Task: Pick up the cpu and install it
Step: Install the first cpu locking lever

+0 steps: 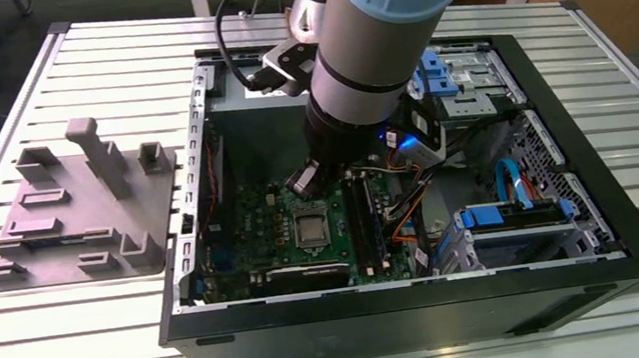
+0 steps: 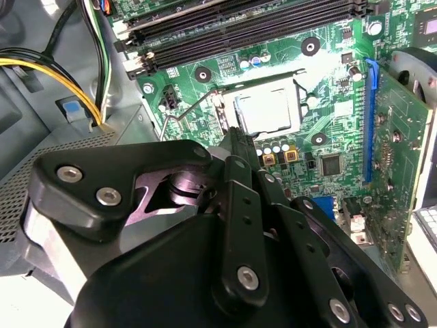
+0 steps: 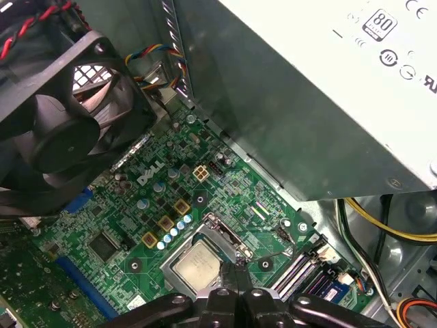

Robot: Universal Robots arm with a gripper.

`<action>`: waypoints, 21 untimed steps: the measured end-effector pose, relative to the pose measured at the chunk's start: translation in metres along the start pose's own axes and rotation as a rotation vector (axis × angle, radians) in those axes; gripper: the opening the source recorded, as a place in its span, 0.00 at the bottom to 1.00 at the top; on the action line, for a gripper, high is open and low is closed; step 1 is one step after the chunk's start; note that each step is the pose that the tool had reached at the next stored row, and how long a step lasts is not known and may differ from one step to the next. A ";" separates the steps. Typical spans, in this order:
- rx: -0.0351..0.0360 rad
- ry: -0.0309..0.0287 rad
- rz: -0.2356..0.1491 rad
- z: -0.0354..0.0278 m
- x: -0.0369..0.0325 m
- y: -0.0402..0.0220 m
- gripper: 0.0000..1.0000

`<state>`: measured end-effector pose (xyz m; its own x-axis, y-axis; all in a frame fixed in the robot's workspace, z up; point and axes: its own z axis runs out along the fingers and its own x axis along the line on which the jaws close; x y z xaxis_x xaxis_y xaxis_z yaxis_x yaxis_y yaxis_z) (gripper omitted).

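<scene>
The cpu (image 2: 268, 111) is a small silvery square lying flat in the socket of the green motherboard (image 2: 341, 137), inside the open black computer case (image 1: 429, 310). It also shows in the first wrist view as the cpu (image 3: 196, 265) and in the exterior view as the cpu (image 1: 311, 227). My gripper (image 2: 234, 137) hangs just above the socket's edge, its black fingers pressed together with nothing between them. The gripper (image 3: 237, 272) tips sit beside the chip, close to the socket's thin wire lever (image 2: 183, 109). In the exterior view the gripper (image 1: 300, 187) is over the board's middle.
A grey power supply box (image 3: 307, 89) and a black fan (image 3: 61, 130) flank the board. Memory slots (image 2: 239, 27) and yellow cables (image 2: 41, 65) lie close by. Blue drive bays (image 1: 514, 216) fill the case's right in the exterior view. A grey fixture plate (image 1: 74, 214) lies outside the case.
</scene>
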<state>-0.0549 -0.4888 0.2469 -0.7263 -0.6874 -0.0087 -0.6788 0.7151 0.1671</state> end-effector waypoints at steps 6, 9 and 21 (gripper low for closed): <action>0.0000 -0.0001 0.000 0.0000 0.0000 0.0000 0.11; -0.0001 -0.0001 0.000 -0.0001 -0.0011 -0.0010 0.11; -0.0001 -0.0001 0.000 -0.0014 -0.0349 -0.0146 0.11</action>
<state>-0.0194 -0.4755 0.2461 -0.7262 -0.6875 -0.0088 -0.6789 0.7150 0.1672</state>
